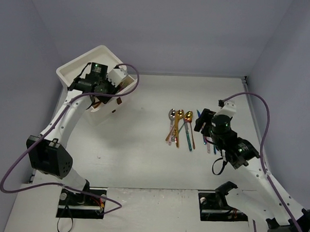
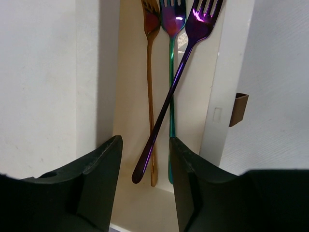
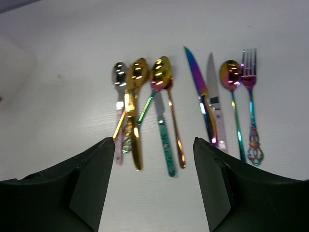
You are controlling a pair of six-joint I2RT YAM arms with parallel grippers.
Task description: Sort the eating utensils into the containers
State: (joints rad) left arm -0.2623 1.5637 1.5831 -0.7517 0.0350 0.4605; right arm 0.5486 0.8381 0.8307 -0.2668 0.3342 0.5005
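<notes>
the left claw [image 2: 145, 144] is spread and empty above the open white drawer [image 2: 130, 72], upper left of the top view. in it a purple fork [image 2: 169, 96] crosses a teal fork [image 2: 171, 58] beside a gold fork [image 2: 149, 87]. the right claw [image 3: 153, 145], also spread, hangs over a row of utensils [image 3: 164, 135] on the table [image 3: 72, 48].

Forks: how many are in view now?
4. Three in the drawer: gold, teal, and purple crossing the teal. A fourth fork on the table, rightmost in the right wrist view. More may be hidden.
</notes>
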